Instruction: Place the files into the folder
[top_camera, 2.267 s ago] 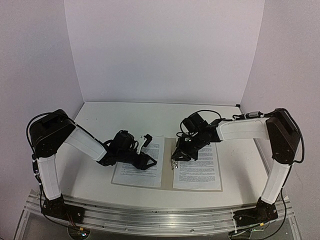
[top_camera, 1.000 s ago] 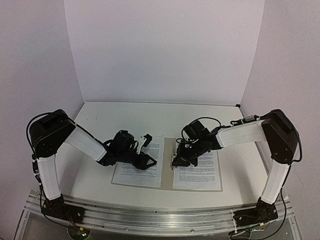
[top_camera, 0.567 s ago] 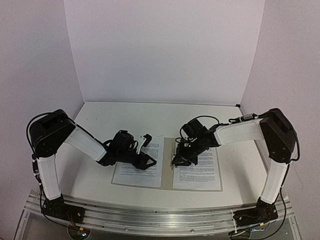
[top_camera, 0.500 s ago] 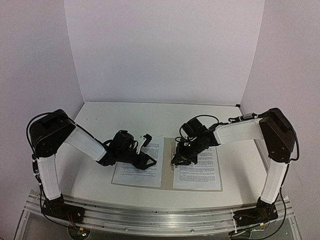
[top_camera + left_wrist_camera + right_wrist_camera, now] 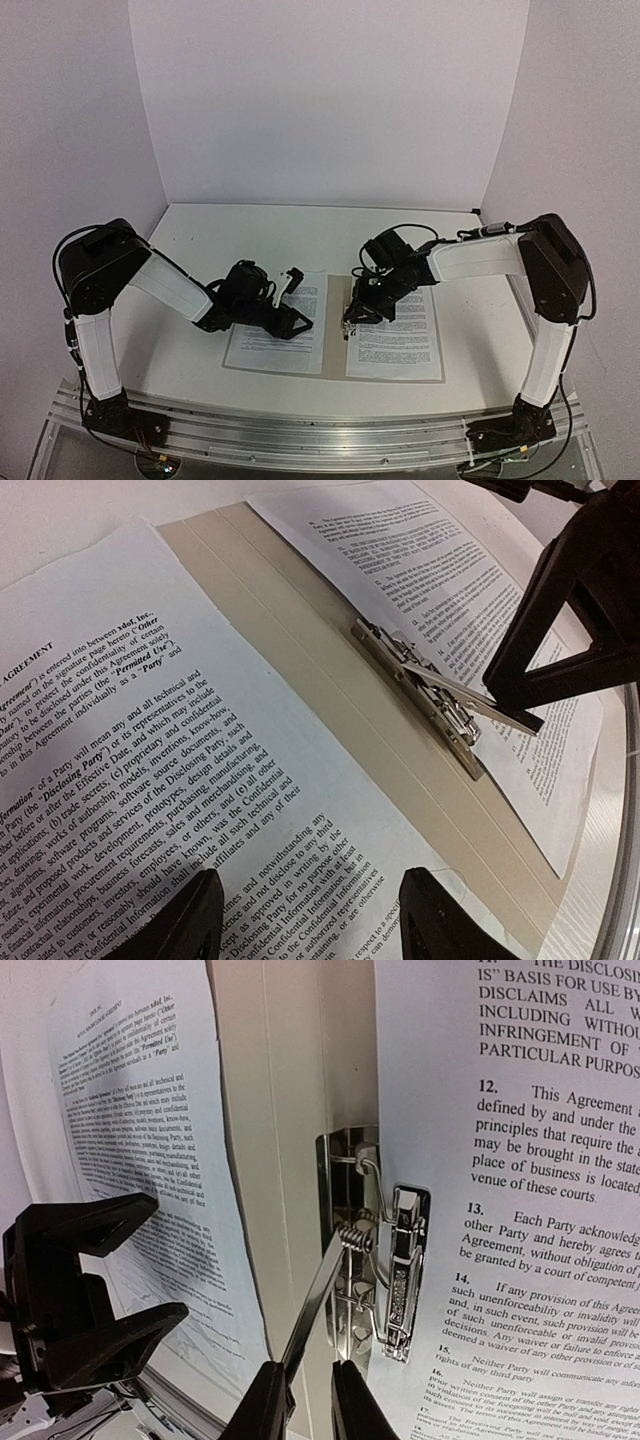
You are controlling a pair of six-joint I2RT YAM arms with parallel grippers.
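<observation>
Folder (image 5: 336,340) is lying open flat on the desk (image 5: 300,235), near the middle, with a printed sheet on each cover. The left sheet (image 5: 270,345) sits on the left cover and the right sheet (image 5: 400,345) on the right one, with a tan strip of spine showing between them.

Left end effector (image 5: 299,319) is spread wide, hanging low over the right part of the left sheet. From its wrist cam the two fingertips (image 5: 185,920) straddle the text, but I can't tell if they actually touch the paper.

Right end effector (image 5: 350,322) is down at the spine, by the near end of the metal clip (image 5: 400,1270). Its fingers are nearly pressed together, at the tip of the clip's thin lever (image 5: 320,1290). The lever is tilted up off the clip, not lying flat. The right sheet's left edge sits right against the clip, and part of it looks tucked under the wire.
</observation>
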